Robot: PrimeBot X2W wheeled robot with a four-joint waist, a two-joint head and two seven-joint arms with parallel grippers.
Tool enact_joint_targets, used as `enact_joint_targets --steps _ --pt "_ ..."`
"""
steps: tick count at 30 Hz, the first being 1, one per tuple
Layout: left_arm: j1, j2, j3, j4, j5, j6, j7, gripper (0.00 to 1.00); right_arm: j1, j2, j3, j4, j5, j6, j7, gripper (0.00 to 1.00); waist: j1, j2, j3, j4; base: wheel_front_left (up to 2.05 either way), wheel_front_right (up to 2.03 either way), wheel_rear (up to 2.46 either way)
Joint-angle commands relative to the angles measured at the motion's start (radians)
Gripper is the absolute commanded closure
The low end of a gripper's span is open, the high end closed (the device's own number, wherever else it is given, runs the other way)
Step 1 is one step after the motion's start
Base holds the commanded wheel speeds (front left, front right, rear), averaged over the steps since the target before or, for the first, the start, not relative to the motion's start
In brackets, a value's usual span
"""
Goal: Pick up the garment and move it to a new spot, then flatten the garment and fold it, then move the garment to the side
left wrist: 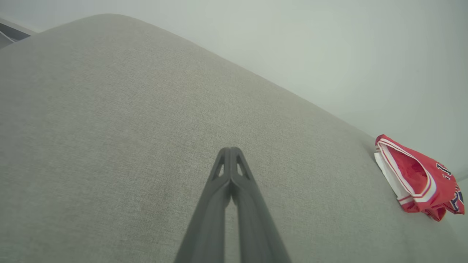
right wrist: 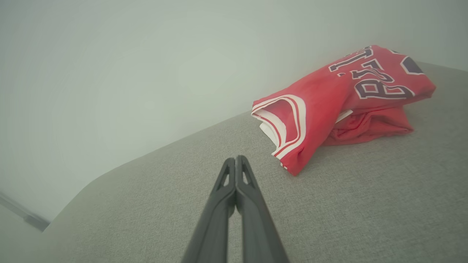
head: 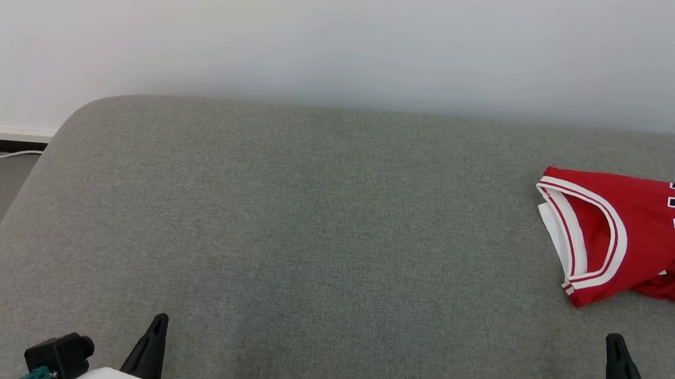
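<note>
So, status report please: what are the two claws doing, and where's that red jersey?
Left gripper shut, right gripper shut, both holding nothing. Red jersey rumpled on grey cushion, robot's far right, untouched. Nothing between right gripper and it.

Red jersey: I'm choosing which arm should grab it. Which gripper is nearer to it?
Right. The right gripper sits close to the red jersey on the robot's side of it, fingers shut, not touching it. The left gripper is far off to the jersey's left, fingers also shut.

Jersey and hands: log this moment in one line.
jersey: bunched, right on grey cushion | left hand: shut, empty | right hand: shut, empty, short of jersey
</note>
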Motion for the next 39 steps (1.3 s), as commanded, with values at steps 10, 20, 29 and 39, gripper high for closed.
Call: enact_joint_targets --steps 10,20,29,39 --pt "-0.070 -0.021 0.080 0.005 -0.089 -0.051 0.026 1.00 -0.068 -0.024 0.004 0.002 0.148 0.000 0.024 1.00 -0.0002 -0.0001 0.002 -0.006 0.00 0.00 0.00" --pt "-0.084 -0.054 0.132 0.028 -0.165 -0.092 0.050 1.00 -0.093 -0.028 0.005 0.027 0.275 0.000 0.046 1.00 -0.0002 -0.0001 0.003 -0.012 0.00 0.00 0.00" --pt "-0.095 -0.080 0.173 0.046 -0.225 -0.126 0.070 1.00 -0.114 -0.031 0.004 0.047 0.375 0.000 0.064 1.00 -0.0002 -0.0001 0.004 -0.017 0.00 0.00 0.00" --pt "-0.108 -0.113 0.225 0.069 -0.299 -0.167 0.094 1.00 -0.140 -0.033 0.003 0.071 0.500 0.000 0.088 1.00 -0.0002 -0.0001 0.006 -0.023 0.00 0.00 0.00"
